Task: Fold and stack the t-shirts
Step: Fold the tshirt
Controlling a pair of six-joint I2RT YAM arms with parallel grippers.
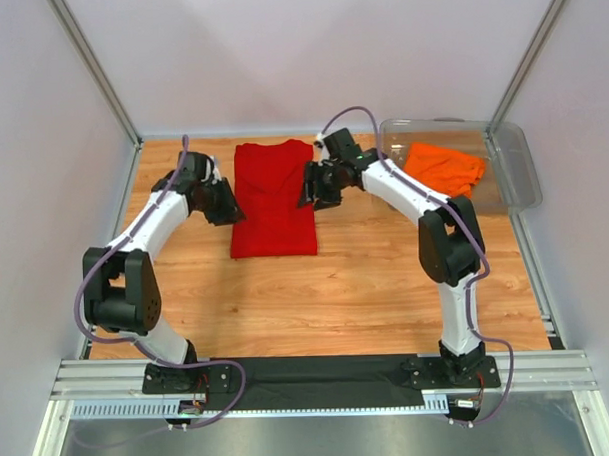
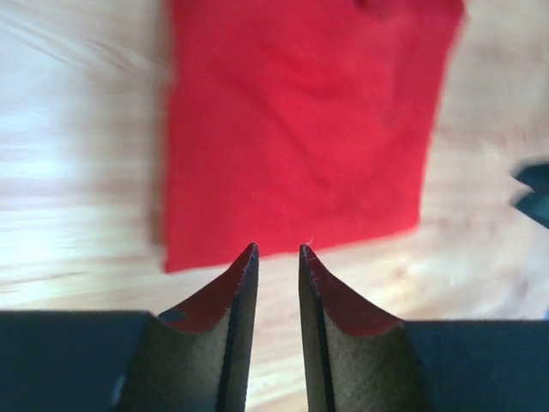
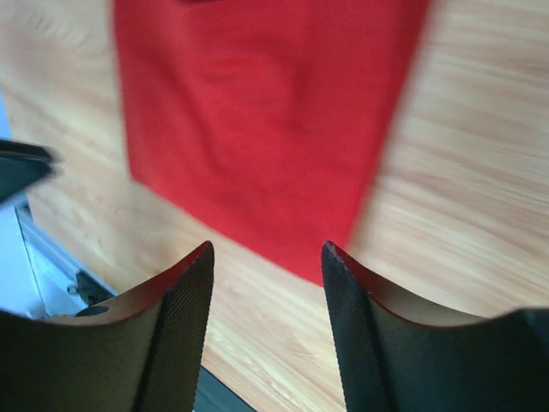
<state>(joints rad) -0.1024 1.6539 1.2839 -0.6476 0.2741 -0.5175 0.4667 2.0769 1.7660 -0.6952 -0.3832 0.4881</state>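
The folded red shirt [image 1: 273,199] lies on the counter [image 1: 337,287]. The left gripper [image 2: 276,251] is open a little, the right gripper [image 3: 268,249] wider, both empty. The orange shirt [image 1: 445,168] sits in the bin [image 1: 518,171].

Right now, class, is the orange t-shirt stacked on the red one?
No, the orange t-shirt lies in the clear bin, apart from the red t-shirt.

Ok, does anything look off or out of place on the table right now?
Nothing alarming. The red t-shirt lies flat as a tidy folded rectangle between the left gripper and right gripper, both open and empty. The orange t-shirt sits bunched, unfolded, in the clear bin at far right.
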